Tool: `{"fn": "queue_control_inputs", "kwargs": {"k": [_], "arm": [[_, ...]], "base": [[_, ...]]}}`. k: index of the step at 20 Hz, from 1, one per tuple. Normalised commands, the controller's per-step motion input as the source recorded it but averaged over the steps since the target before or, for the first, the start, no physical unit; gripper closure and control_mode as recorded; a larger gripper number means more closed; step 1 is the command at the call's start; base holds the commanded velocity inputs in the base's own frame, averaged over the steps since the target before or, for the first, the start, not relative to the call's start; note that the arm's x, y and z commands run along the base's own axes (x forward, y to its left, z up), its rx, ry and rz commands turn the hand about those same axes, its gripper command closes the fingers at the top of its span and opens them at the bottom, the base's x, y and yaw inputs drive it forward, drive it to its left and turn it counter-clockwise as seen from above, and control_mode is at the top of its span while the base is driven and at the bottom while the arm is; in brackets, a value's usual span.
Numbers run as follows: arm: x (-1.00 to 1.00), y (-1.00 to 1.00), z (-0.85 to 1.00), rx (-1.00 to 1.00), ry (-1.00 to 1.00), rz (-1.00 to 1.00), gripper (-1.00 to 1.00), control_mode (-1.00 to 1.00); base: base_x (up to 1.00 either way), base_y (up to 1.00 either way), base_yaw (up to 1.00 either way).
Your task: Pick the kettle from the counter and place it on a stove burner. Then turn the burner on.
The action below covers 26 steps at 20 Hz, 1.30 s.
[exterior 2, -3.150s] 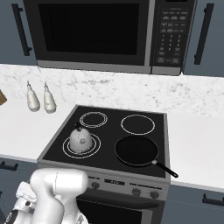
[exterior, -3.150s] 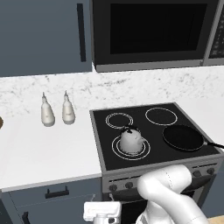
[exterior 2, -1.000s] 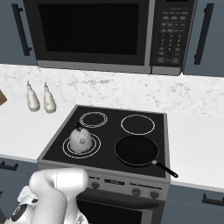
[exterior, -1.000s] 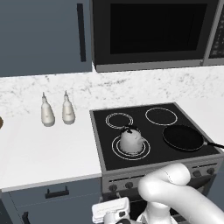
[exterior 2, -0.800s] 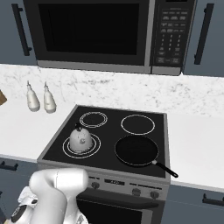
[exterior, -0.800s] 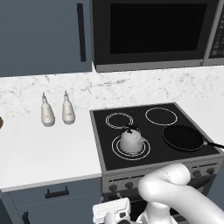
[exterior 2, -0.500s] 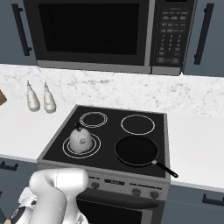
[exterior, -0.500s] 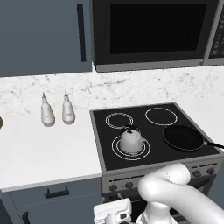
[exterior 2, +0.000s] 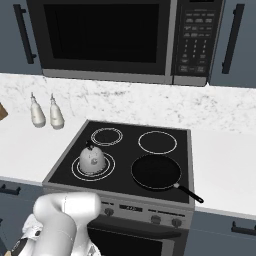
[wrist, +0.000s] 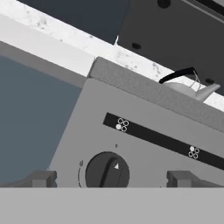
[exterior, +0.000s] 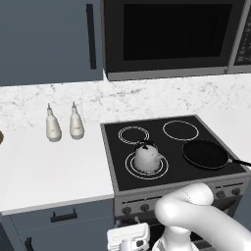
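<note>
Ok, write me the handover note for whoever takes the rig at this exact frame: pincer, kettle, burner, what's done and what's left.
Pincer: open, empty, low in front of the stove, fingertips either side of a dark control knob without gripping it.
Kettle: upright on the front-left stove burner, off the counter.
Burner rings are white, not glowing, so it looks off.
Frying pan sits on the front-right burner, apart from the kettle.
Done: the kettle's placement.
Left: close on the knob and turn the burner on; check it is the right knob.

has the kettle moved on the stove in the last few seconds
No. The kettle sits on the same front-left stove burner, the same way left of the frying pan in both base views.
</note>
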Motion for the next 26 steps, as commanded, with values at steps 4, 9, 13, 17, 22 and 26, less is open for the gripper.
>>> {"fn": "queue_control_inputs", "kwargs": {"k": [4, 9, 13, 17, 22, 26], "arm": [[0.21, -0.46, 0.18, 0.07, 0.00, 0.09, -1.00, -1.00], [0.33, -0.34, 0.12, 0.07, 0.00, 0.08, -1.00, -1.00], [0.41, -0.20, 0.04, 0.06, 0.00, 0.07, -1.00, -1.00], [0.44, -0.23, 0.05, 0.06, 0.00, 0.07, -1.00, -1.00], [0.39, -0.33, 0.04, 0.06, 0.00, 0.07, -1.00, -1.00], [0.31, -0.42, 0.05, 0.06, 0.00, 0.09, -1.00, -1.00]], "base": [[0.00, 0.00, 0.00], [0.00, 0.00, 0.00], [0.00, 0.00, 0.00], [0.00, 0.00, 0.00], [0.00, 0.00, 0.00], [0.00, 0.00, 0.00]]}}
